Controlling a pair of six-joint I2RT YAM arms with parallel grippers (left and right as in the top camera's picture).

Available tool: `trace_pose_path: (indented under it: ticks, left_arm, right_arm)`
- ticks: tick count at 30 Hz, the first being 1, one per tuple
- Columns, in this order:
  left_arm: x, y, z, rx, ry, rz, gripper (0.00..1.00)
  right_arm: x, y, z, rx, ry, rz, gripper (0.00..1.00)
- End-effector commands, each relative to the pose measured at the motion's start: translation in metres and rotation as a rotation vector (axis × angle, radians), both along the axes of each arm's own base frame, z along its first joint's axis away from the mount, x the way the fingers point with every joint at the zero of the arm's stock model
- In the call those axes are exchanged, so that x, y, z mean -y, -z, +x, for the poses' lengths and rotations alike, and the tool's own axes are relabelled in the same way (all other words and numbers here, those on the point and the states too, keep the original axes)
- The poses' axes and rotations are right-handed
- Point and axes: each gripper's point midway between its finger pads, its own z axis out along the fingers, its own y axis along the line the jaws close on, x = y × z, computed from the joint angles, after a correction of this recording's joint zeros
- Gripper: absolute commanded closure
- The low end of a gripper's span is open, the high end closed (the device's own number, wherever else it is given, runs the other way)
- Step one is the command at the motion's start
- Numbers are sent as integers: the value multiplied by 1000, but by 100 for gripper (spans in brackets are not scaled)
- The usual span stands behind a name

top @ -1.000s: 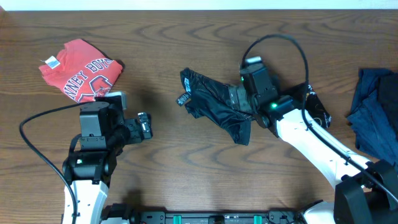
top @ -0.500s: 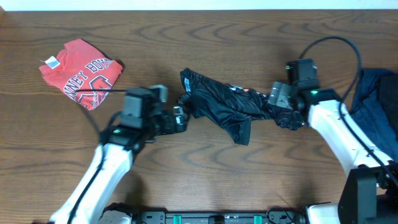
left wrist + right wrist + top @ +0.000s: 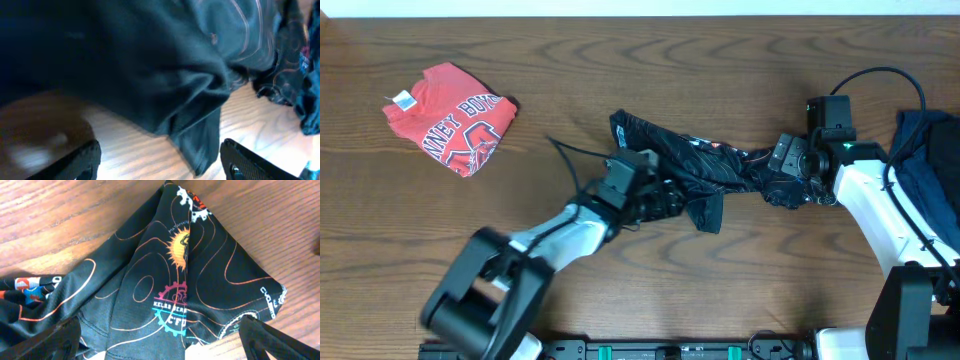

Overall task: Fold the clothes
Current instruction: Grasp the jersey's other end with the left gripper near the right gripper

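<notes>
The black T-shirt (image 3: 695, 160) with thin orange contour lines lies crumpled and stretched across the table's middle. My left gripper (image 3: 670, 200) is at its lower front edge. In the left wrist view the left gripper (image 3: 160, 148) is open, low over the wood, and a hanging flap of the black T-shirt (image 3: 200, 140) sits between its fingers. My right gripper (image 3: 783, 170) is over the shirt's right end. It stands open (image 3: 161, 325), its fingers straddling the printed fabric (image 3: 170, 280). A folded red T-shirt (image 3: 450, 115) lies far left. Dark navy clothes (image 3: 930, 185) are heaped at the right edge.
The wooden table (image 3: 620, 290) is bare along the front. The left arm (image 3: 560, 235) stretches diagonally from the front left. The right arm (image 3: 890, 220) and its cable (image 3: 900, 80) lie beside the navy heap.
The left arm has swung from the front left across to the black shirt's lower edge. The right gripper has moved right, and the shirt lies about as long as before.
</notes>
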Motion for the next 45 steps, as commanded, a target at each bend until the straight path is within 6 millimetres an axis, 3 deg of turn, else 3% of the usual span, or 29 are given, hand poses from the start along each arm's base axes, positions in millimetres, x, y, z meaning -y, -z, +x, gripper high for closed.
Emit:
trace_pose_path:
  ticks: [1, 5, 9, 13, 18, 22, 26, 31, 34, 38, 45]
  left_arm:
    - [22, 4, -2, -3, 9, -39, 24]
    - [43, 8, -2, 55, 43, -66, 30]
    - [49, 10, -5, 74, 50, -55, 49]
    - [50, 10, -7, 73, 54, -54, 93]
    - [53, -3, -8, 78, 80, -95, 94]
    - [47, -48, -8, 127, 157, -181, 94]
    - [6, -90, 2, 225, 120, -129, 94]
    - [-59, -126, 12, 297, -43, -21, 94]
    - [-84, -136, 8, 306, -111, 19, 94]
    - [-96, -140, 0, 309, -122, 52, 94]
    - [-98, -129, -6, 263, -113, 79, 94]
  right_arm:
    - [1, -5, 1, 14, 18, 9, 1]
    - [1, -5, 0, 7, 17, 9, 1]
    - [1, -5, 0, 8, 18, 9, 1]
    - [1, -4, -1, 5, 18, 9, 1]
    - [2, -3, -4, -10, 19, 8, 1]
    - [1, 1, -15, -63, -5, 17, 1]
    - [-15, 7, -30, -133, -91, 84, 1]
    - [-16, 9, -35, -156, -91, 89, 2]
    - [-16, 8, -32, -144, -92, 89, 4]
    - [-23, 9, -34, -152, -106, 128, 6]
    - [-80, 6, -46, -182, -299, 331, 9]
